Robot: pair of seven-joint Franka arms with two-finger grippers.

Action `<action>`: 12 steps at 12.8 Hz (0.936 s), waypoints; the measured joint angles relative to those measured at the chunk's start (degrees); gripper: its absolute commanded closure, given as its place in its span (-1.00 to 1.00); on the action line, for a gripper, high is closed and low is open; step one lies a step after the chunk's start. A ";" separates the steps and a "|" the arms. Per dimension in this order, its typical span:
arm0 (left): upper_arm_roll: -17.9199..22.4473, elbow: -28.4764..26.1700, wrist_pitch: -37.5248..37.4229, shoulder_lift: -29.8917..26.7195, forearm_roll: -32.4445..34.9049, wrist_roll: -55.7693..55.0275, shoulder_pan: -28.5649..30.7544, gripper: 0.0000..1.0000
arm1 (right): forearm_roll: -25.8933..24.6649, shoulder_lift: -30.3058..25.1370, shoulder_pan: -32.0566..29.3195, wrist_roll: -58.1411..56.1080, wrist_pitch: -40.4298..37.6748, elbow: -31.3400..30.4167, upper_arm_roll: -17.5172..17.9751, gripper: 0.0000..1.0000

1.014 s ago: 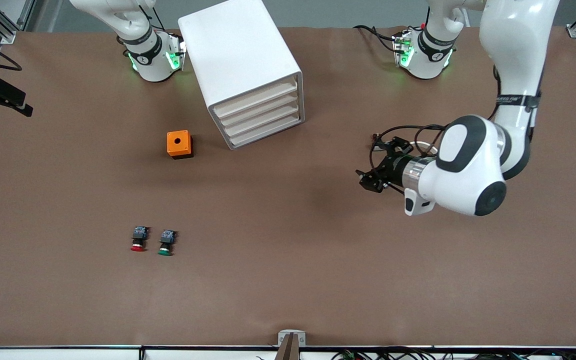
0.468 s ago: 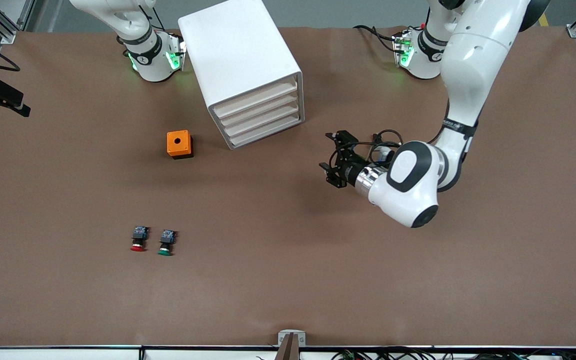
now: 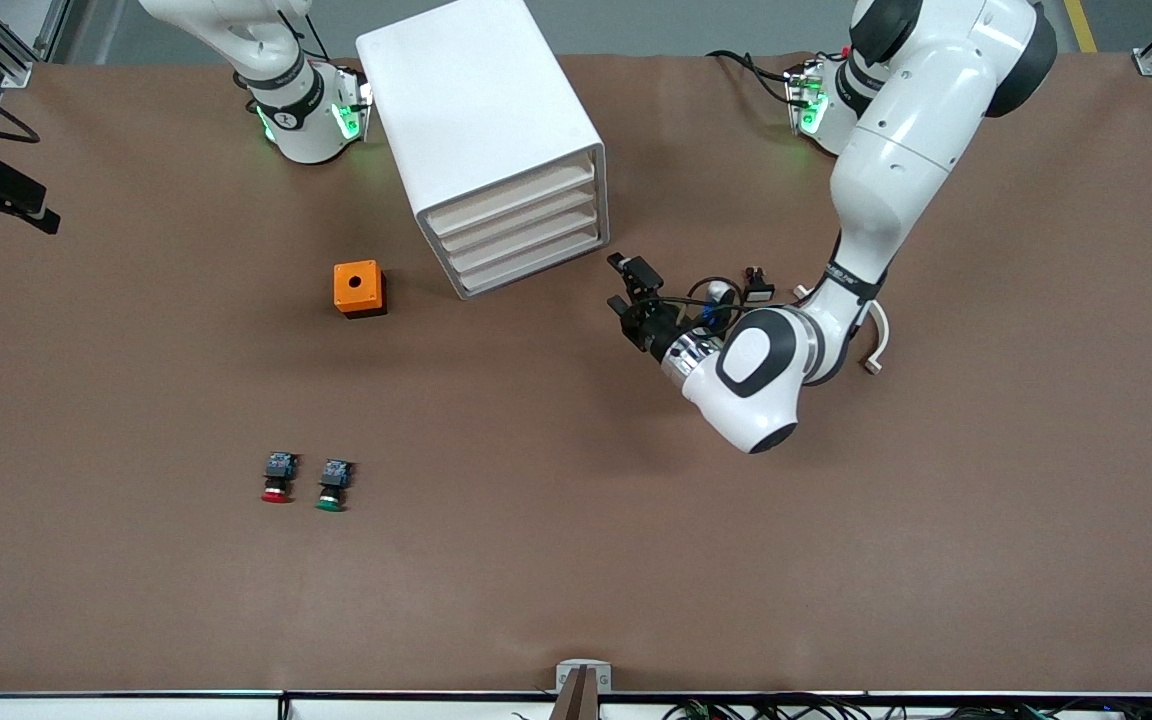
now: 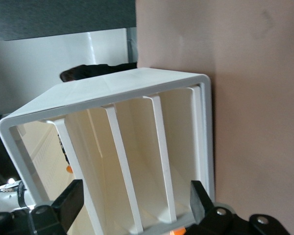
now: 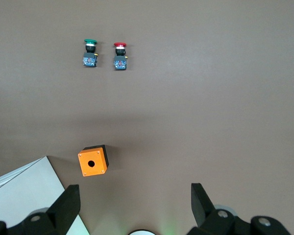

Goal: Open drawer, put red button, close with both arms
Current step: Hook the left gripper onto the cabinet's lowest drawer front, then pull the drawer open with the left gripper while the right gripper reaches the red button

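The white cabinet (image 3: 481, 120) stands between the arms' bases, its four cream drawer fronts (image 3: 526, 228) all shut. My left gripper (image 3: 628, 287) is open and empty, low over the table just beside the drawer fronts, pointing at them. In the left wrist view the fronts (image 4: 137, 147) fill the space between the fingertips of the left gripper (image 4: 133, 203). The red button (image 3: 276, 479) lies on the table nearer the camera, beside a green one (image 3: 333, 486). My right gripper (image 5: 134, 205) is open and empty, high over the table, at the left edge of the front view. It looks down on the red button (image 5: 120, 55).
An orange box with a hole (image 3: 359, 288) sits near the cabinet toward the right arm's end; it also shows in the right wrist view (image 5: 93, 160). The green button (image 5: 90, 52) lies beside the red one. The brown table (image 3: 576, 560) is bare near the camera.
My left arm has swung in from its own end of the table toward the cabinet, bringing the open gripper up to the drawer fronts. The buttons, box and cabinet have not moved.
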 measured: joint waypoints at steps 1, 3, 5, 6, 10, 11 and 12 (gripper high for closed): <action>-0.12 0.03 -0.20 0.32 -0.85 -0.15 -1.23 -0.35 | 0.00 0.00 0.00 0.00 0.00 0.00 0.00 -1.00; -0.19 0.21 -0.53 0.37 -1.69 -0.20 -4.16 -0.21 | 0.00 0.00 0.00 0.00 0.00 0.14 0.00 -1.00; -0.21 0.41 -0.62 0.37 -1.97 -0.31 -6.50 -0.15 | 0.00 0.00 0.00 0.00 -0.01 0.41 0.00 -1.00; -0.20 0.42 -0.67 0.39 -2.27 -0.35 -7.26 -0.10 | -0.02 0.15 0.00 0.00 -0.03 0.36 -0.01 -1.00; -0.20 0.40 -0.91 1.16 -4.03 -0.63 -9.73 0.14 | -0.10 8.34 0.00 0.00 1.84 0.24 -0.01 -1.00; -0.20 0.40 -0.93 1.47 -4.21 -1.04 -10.37 0.22 | -0.13 11.48 -0.01 0.00 2.97 0.98 -0.02 -1.00; -0.20 0.40 -0.93 1.86 -4.28 -1.33 -11.00 0.32 | -0.13 13.93 0.02 0.00 4.18 1.57 0.00 -1.00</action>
